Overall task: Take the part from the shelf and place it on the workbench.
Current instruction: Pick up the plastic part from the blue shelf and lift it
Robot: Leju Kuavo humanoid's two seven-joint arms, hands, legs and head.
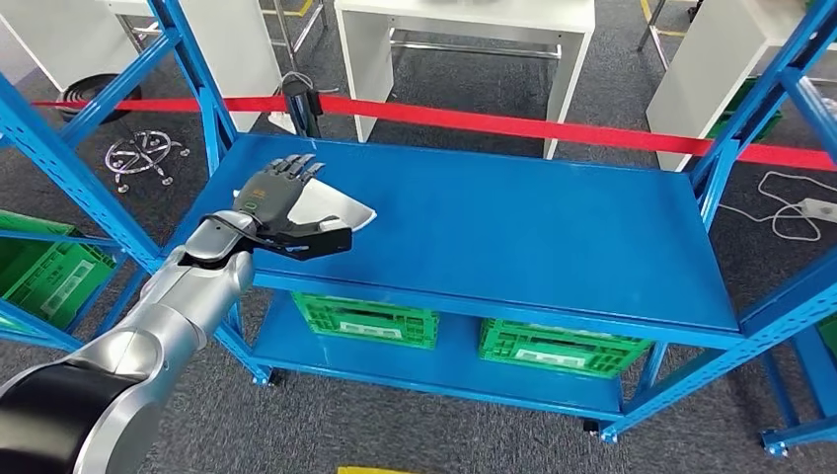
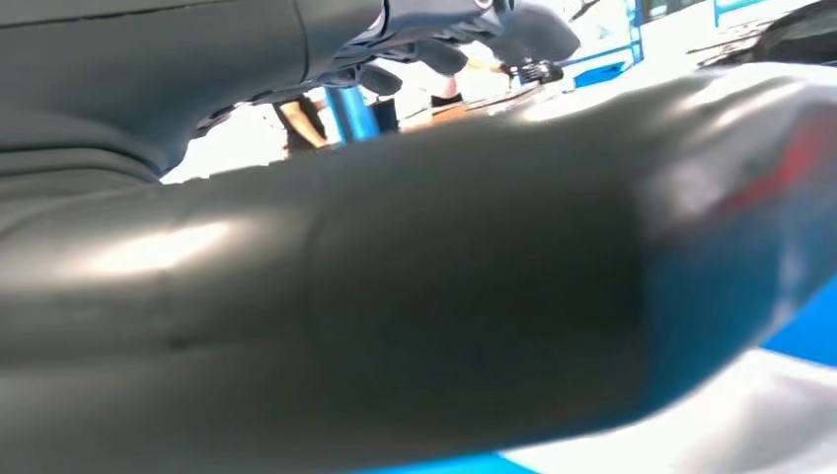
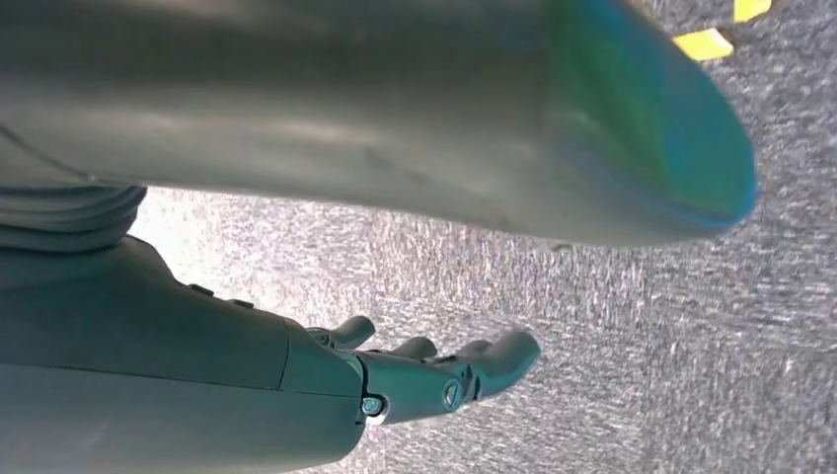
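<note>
The left robot hand (image 1: 281,202) reaches over the near left corner of the blue steel shelf (image 1: 553,237), on its top deck. The white part (image 1: 331,207), a flat, shallow piece with a pointed end, lies on that deck at the same corner. The hand rests over it: the dark fingers (image 1: 296,170) extend straight across its far side and the thick thumb (image 1: 321,240) lies along its near edge. Whether the hand has a firm grip on the part or merely touches it, I cannot tell. A small orange marking sits on the back of the hand; it is too small to read.

In the left wrist view the thumb (image 2: 395,296) is blurred and close, with the white part (image 2: 730,425) showing beneath it against the blue deck.

The right robot hand (image 3: 434,380) hangs above grey carpet (image 3: 642,296), fingers gently curved and apart, holding nothing. Yellow floor tape (image 3: 706,42) shows beyond it.

On the lower deck of the shelf stand two green plastic crates (image 1: 380,321), side by side; each carries a pale label on its face, not legible. Behind the shelf a red barrier tape (image 1: 513,125) runs across the room, and a white desk (image 1: 464,39) stands beyond it. A white power strip (image 1: 817,209) with its cable lies on the carpet to the right.
</note>
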